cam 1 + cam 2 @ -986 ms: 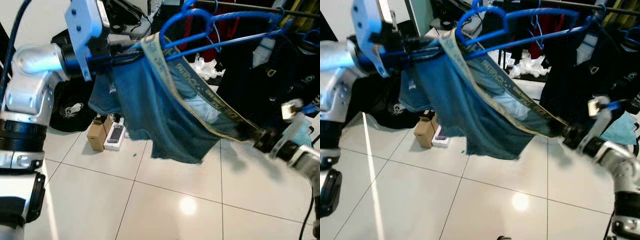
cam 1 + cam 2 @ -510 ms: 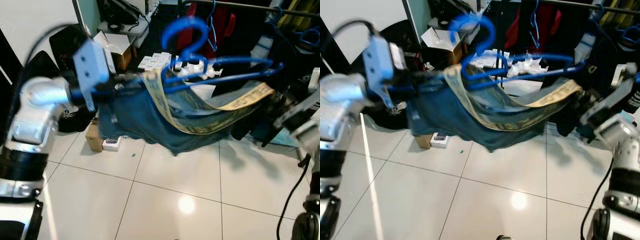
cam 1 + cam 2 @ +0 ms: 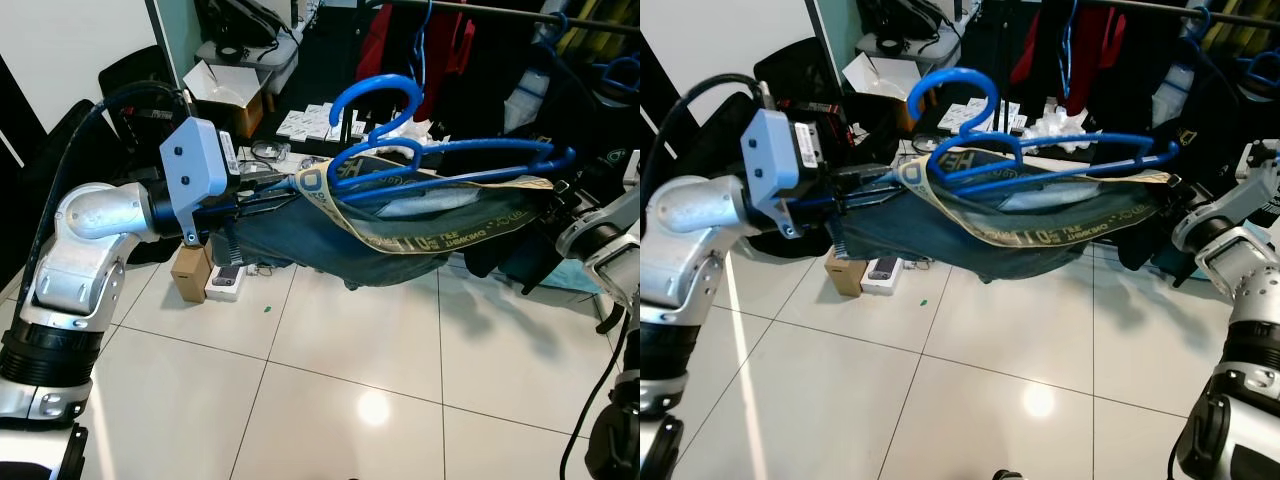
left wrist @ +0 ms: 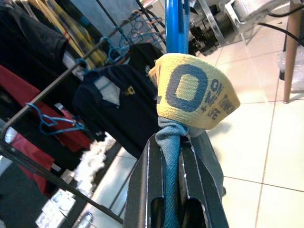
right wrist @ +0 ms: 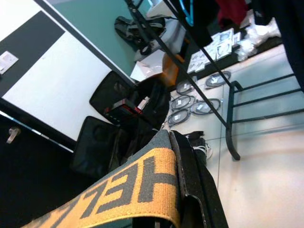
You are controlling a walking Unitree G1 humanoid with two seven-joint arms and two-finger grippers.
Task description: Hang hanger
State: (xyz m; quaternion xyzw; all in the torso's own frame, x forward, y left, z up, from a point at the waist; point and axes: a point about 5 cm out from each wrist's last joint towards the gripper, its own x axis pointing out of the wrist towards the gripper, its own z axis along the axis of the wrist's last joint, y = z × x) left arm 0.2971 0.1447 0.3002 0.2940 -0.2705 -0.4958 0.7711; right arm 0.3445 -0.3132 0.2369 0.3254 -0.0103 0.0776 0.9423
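Note:
A blue plastic hanger (image 3: 440, 155) lies nearly level in the air, hook (image 3: 375, 95) up, below the clothes rail (image 3: 1160, 10). Blue shorts (image 3: 330, 235) with a yellow lettered waistband (image 3: 440, 240) are stretched under it. My left gripper (image 3: 285, 190) is shut on the bunched blue cloth (image 4: 168, 156) at the hanger's left end; its fingers (image 4: 147, 190) clamp the fabric just under the waistband fold (image 4: 194, 90). My right gripper (image 3: 545, 200) is shut on the waistband (image 5: 128, 190) at the hanger's right end.
Dark and red clothes and spare blue hangers (image 3: 620, 70) hang on the rail behind. A cardboard box (image 3: 188, 270) and a white device (image 3: 225, 283) sit on the tiled floor under the shorts. Black chairs (image 3: 790, 70) stand at the left wall.
The hanger has come down from the rail and levelled out. My left arm dropped and my right gripper rose, pulling the shorts taut. The camera hardly moved.

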